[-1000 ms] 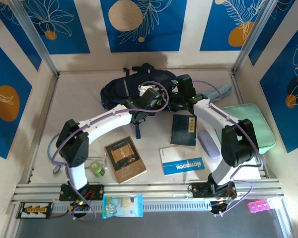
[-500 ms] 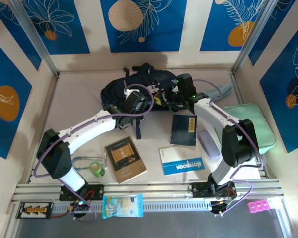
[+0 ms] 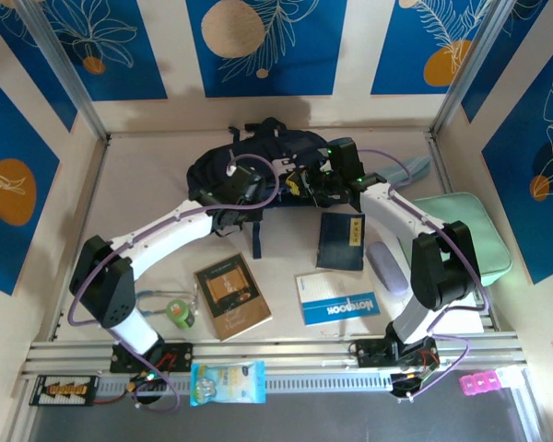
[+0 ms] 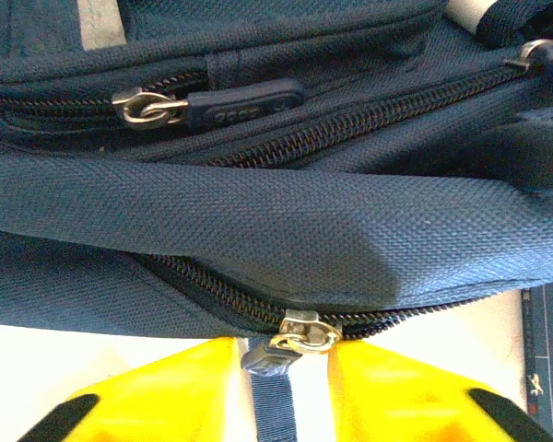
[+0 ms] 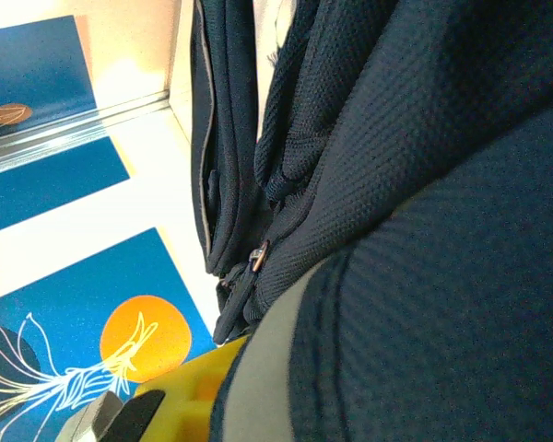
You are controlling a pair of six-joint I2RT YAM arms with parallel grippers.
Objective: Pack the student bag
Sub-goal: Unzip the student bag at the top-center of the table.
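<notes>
The student bag, a navy backpack with dark straps, lies at the back centre of the table. My left gripper is at its near left edge. In the left wrist view its yellow fingers stand open on either side of a metal zipper slider and its dark pull strap, without touching the strap. My right gripper is at the bag's right side. In the right wrist view navy fabric with a grey trim band lies over one yellow finger, pinched in the jaws.
In front of the bag lie a dark blue booklet, a blue-white notebook, a brown book and a lilac case. A mint-green zip case sits at the right. A green tape roll lies near the left base.
My left arm has swung left along the bag's near edge, carrying its gripper from the bag's middle to its left front. The right gripper has stayed on the bag.
</notes>
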